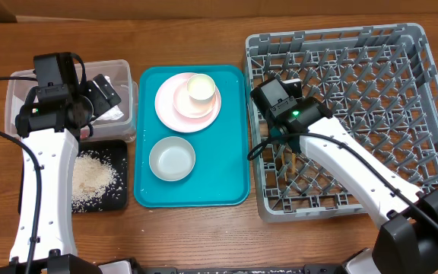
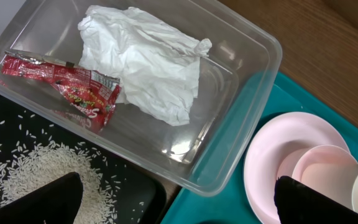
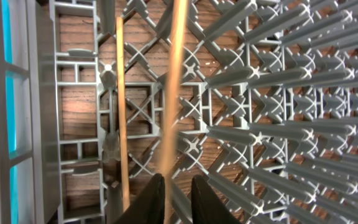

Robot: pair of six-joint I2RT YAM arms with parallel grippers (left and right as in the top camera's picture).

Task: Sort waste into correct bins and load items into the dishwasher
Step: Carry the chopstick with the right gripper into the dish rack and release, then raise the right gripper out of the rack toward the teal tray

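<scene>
My right gripper [image 1: 284, 143] hangs over the left part of the grey dishwasher rack [image 1: 432, 91]. In the right wrist view, the right gripper [image 3: 178, 200] has its jaws a little apart. A blurred chopstick [image 3: 174, 93] runs up from the gap, and the gap is wider than the stick. A second chopstick [image 3: 122, 112] lies on the lattice [image 3: 260, 74]. My left gripper [image 1: 101, 99] hovers wide open and empty at the clear bin [image 2: 253, 81]. That bin holds the napkin [image 2: 148, 62] and red packet [image 2: 73, 87]. Rice [image 2: 30, 174] lies in the black tray [image 2: 135, 193].
A teal tray [image 1: 226, 152] between the bins and the rack carries stacked pink plates [image 1: 169, 103] with a cream cup [image 1: 202, 87] on them. A grey bowl [image 1: 172, 158] sits nearer the front. Upright pegs fill most of the rack.
</scene>
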